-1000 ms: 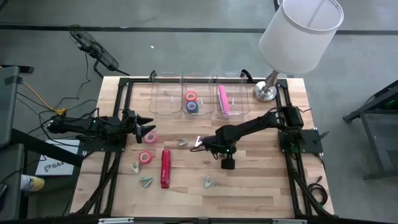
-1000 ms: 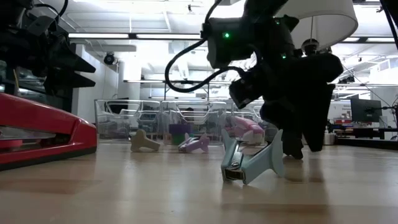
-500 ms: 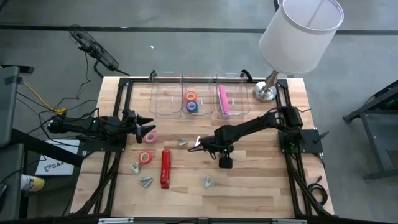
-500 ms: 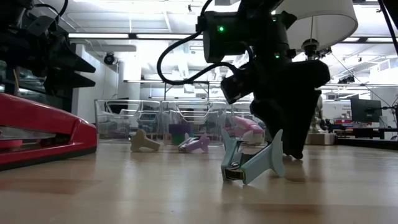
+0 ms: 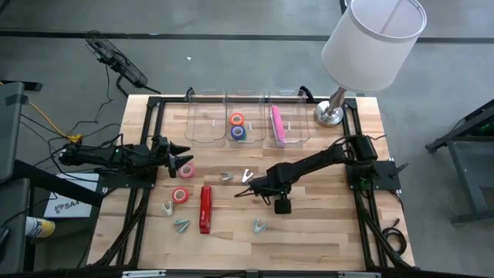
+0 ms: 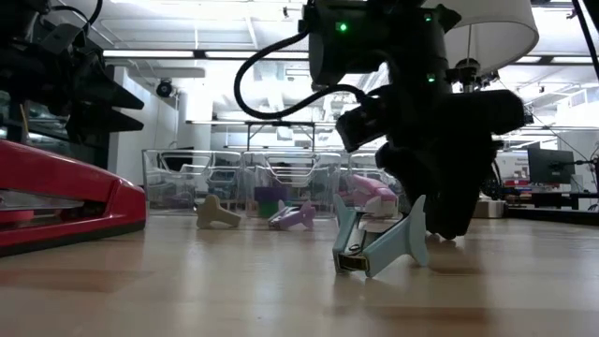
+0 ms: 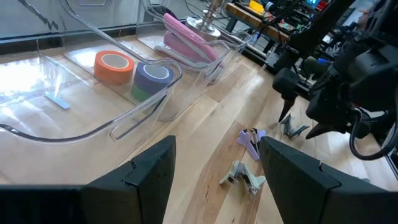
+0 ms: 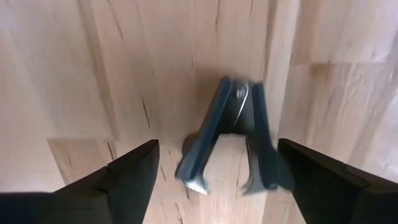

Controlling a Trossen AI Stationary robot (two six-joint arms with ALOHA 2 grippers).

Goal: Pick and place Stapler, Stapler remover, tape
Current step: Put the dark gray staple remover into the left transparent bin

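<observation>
**Right gripper over a staple remover, left arm waiting**

While the right gripper hangs low over the wooden table with its jaws spread wide, a blue-grey staple remover lies on the boards between the fingers, touching neither. The left gripper waits at the table's left side, jaws parted and holding nothing.

- Staple removers, loose: two near the table's middle; three toward the front edge.
- Red stapler: flat on the table, front-left of centre.
- Pink tape rolls: on the table, just beside the left gripper and the red stapler.
- Clear bins: a row at the back edge. The middle bin holds an orange tape roll and a blue-purple one; the right bin holds a pink stapler.
- Lamp: white shade, metal base at the back right corner.
- Room: grey floor around the table, cables at the left; ceiling lights and a workshop interior beyond.

Hard to make out: the low view cuts off the red stapler and the right arm masks what lies behind it.
</observation>
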